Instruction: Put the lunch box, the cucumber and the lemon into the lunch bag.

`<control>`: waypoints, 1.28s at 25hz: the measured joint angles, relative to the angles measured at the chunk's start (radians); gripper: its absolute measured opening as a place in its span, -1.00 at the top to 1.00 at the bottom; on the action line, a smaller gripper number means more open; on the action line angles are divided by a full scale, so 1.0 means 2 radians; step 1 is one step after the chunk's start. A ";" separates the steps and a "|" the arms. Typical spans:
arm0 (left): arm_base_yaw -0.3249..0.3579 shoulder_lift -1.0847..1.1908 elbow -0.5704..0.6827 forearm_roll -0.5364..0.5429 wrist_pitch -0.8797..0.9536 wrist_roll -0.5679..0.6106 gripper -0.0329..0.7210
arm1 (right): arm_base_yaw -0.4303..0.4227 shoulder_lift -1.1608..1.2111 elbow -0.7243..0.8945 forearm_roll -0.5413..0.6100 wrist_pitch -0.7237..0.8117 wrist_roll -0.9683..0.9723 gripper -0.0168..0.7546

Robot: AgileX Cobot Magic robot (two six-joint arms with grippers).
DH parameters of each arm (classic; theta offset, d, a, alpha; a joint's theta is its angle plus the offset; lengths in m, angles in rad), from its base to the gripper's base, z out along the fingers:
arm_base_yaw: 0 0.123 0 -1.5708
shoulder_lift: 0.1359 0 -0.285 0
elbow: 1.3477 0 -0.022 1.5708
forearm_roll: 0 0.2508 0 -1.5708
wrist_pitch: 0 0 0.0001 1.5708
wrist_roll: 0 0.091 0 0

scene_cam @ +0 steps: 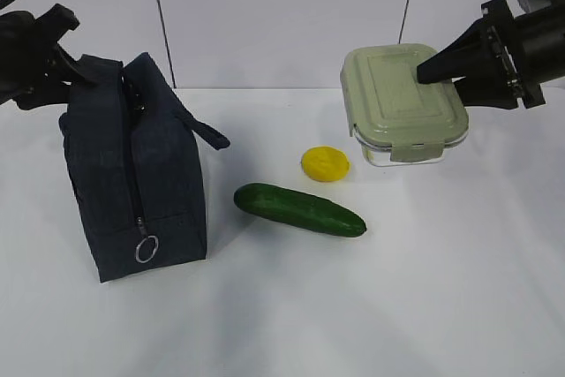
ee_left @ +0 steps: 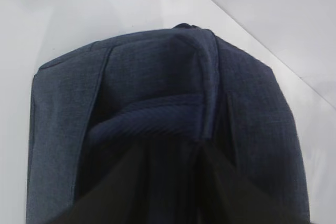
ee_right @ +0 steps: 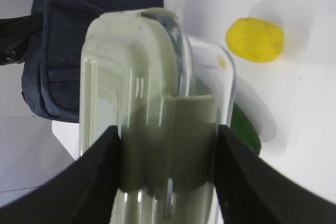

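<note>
White tabletop and pale wall panels frame the exterior view. Standing on its narrow end at the left is the lunch bag, its zipper running down to a ring pull, its top open. The left gripper meets the bag's top rear corner, likely to steady it or take hold. At the right, the right gripper carries the lunch box tilted above the table. The lemon and cucumber lie between bag and box, waiting.

From the left wrist, dark fingers straddle a fabric fold of the bag; whether they pinch it yet I cannot tell.

From the right wrist, both fingers clamp the box at the lid clip, so it can travel to the bag.
</note>
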 joint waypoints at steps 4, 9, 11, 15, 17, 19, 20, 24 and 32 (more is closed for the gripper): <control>0.000 0.000 0.000 -0.002 0.007 0.006 0.81 | 0.000 0.000 0.000 0.000 0.000 0.000 -0.11; 0.000 0.000 -0.001 -0.002 0.025 0.027 0.88 | 0.000 0.000 0.000 0.000 0.000 0.000 -0.11; 0.000 -0.005 -0.001 -0.002 0.029 0.037 0.88 | 0.000 0.000 0.000 0.000 0.000 0.003 -0.11; 0.000 -0.023 -0.001 0.000 0.042 0.041 0.89 | 0.000 0.000 0.000 0.000 0.000 0.023 -0.11; 0.000 -0.029 -0.001 0.001 0.052 0.042 0.89 | 0.000 0.000 0.000 0.000 0.000 0.033 -0.11; 0.000 -0.030 -0.001 0.002 0.064 0.043 0.89 | 0.000 -0.003 0.000 0.000 0.000 0.039 -0.11; 0.000 -0.030 -0.001 0.002 0.069 0.043 0.89 | 0.000 -0.005 0.000 0.000 0.000 0.042 -0.11; 0.000 -0.032 -0.001 -0.007 0.085 0.043 0.89 | 0.003 -0.025 0.000 0.000 0.000 0.059 -0.11; 0.000 -0.057 -0.001 -0.010 0.088 0.050 0.89 | 0.051 -0.041 0.000 0.000 0.000 0.076 -0.11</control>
